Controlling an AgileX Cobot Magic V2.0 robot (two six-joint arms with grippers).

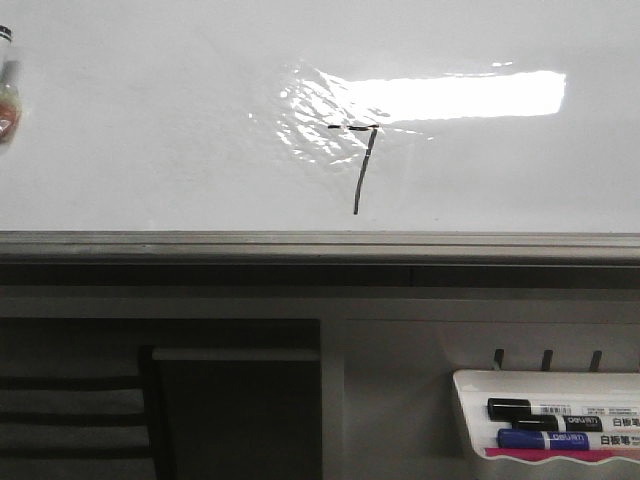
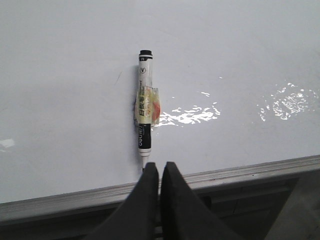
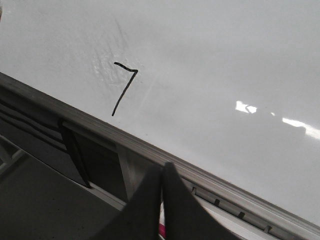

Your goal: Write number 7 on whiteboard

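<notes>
The number 7 (image 1: 362,170) is drawn in thin black marker on the whiteboard (image 1: 150,120), by a wrinkled shiny patch; it also shows in the right wrist view (image 3: 122,90). A black-and-white marker (image 2: 145,115) with yellow tape around it lies flat against the board (image 2: 60,75), nib toward the frame. It also shows at the front view's far left edge (image 1: 8,90). My left gripper (image 2: 159,166) is shut and empty, its tips just below the marker's nib. My right gripper (image 3: 162,169) is shut and empty below the board's frame. Neither gripper shows in the front view.
A grey metal frame edge (image 1: 320,243) runs along the board's bottom. A small white marker tray (image 1: 470,400) hangs at the lower right with two black markers (image 1: 545,410) and a blue marker (image 1: 560,439). A dark opening lies under the frame at lower left.
</notes>
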